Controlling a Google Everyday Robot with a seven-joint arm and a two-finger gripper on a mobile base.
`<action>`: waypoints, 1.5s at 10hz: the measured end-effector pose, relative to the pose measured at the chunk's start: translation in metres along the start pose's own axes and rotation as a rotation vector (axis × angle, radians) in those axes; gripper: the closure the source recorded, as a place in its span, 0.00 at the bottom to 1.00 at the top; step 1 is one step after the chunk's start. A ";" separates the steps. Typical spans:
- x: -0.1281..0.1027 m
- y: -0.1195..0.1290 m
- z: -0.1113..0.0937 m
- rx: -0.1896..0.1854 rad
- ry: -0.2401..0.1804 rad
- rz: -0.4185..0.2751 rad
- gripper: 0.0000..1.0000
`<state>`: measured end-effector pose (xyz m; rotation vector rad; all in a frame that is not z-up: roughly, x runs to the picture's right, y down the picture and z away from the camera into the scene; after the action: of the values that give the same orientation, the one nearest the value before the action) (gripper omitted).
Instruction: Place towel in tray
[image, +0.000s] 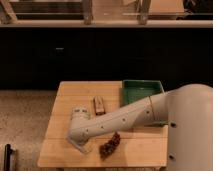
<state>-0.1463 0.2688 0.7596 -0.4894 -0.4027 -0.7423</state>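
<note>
My arm (131, 116) reaches across the wooden table (75, 91) from the right, and my gripper (78, 141) is down at the table's front-left area, hidden under my wrist housing — I cannot tell how it is set. The towel is not visible from here; it may lie beneath my wrist. The green tray (142, 87) sits at the table's back-right corner, partly covered by my arm. A small wooden block (98, 105) lies mid-table just beside my arm, and a dark reddish-brown bunch (110, 145) rests near the front edge — close to my wrist.
</note>
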 end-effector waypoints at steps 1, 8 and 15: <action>0.001 -0.003 0.002 -0.002 -0.001 0.003 0.20; 0.007 0.001 0.027 -0.044 -0.043 0.011 0.29; 0.004 0.009 0.022 -0.034 -0.040 0.003 0.97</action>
<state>-0.1409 0.2842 0.7775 -0.5372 -0.4277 -0.7382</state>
